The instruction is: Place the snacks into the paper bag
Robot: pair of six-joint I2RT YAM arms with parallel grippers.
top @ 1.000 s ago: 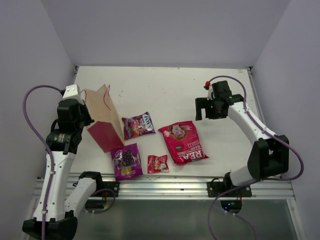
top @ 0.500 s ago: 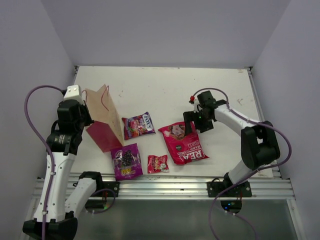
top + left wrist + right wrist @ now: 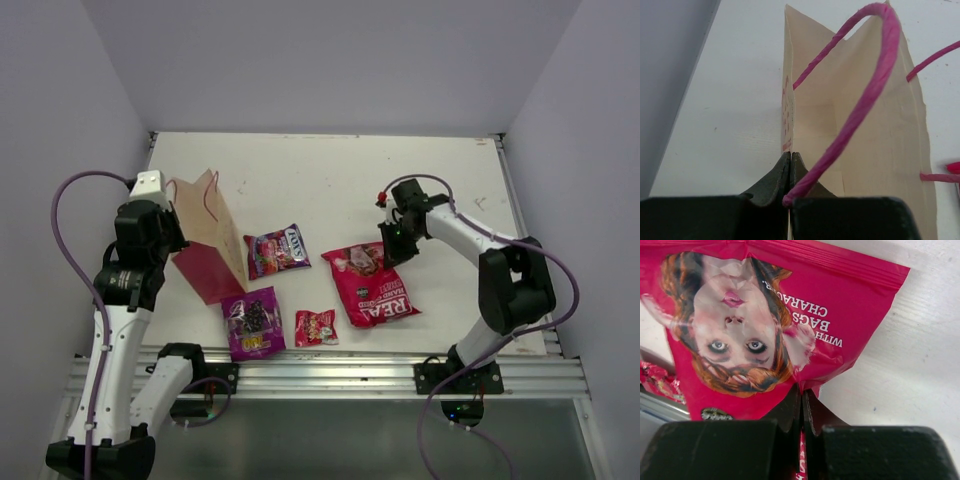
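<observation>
right claw (image 3: 801, 399) clenched on one edge of the large glossy pink-red "real" snack pouch (image 3: 740, 325), which spreads over the white counter (image 3: 330, 180) directly ahead of it. left claw (image 3: 790, 167) pinches the rim of the upright tan paper bag (image 3: 880, 135). between the two claws lie a purple pouch (image 3: 252, 322), a purple-pink packet (image 3: 278, 249) and a small red packet (image 3: 316, 327).

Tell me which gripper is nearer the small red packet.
Right. The right gripper, shut on the pink-red pouch, sits beyond and right of the small red packet; the left gripper, shut on the paper bag, is farther to the left.
</observation>
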